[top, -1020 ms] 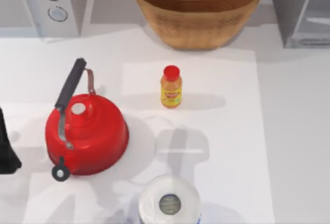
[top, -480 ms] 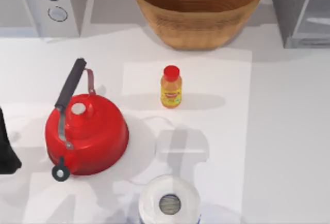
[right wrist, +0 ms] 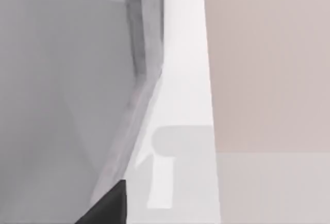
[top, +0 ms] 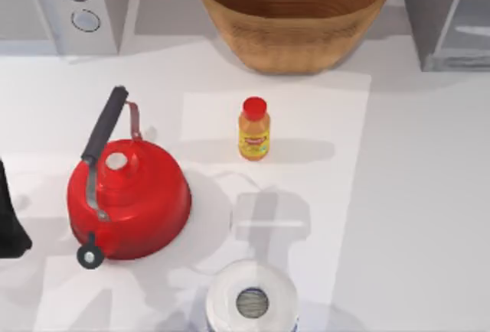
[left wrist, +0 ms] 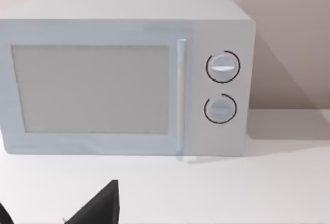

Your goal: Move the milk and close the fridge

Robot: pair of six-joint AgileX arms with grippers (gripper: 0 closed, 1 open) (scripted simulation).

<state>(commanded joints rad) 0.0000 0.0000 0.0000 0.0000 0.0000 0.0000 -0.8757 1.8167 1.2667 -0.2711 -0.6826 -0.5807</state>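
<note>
Right gripper [right wrist: 105,211]: one dark tip lies close against the grey wall of the fridge [right wrist: 62,79]; whether it is open or closed cannot be told. The fridge [top: 452,18] stands just right of the basket [top: 295,14], its paler door panel facing the table. Where the milk stands cannot be told.

Judged handling: a small carton is light, smooth-sided and yields if squeezed, so it is best held across two flat faces at mid-height. The door is rigid and hinged, so it is best pushed near its free edge.

Left gripper [left wrist: 51,216]: fingers apart, idle, well left of the basket, facing the microwave [left wrist: 124,79].
</note>
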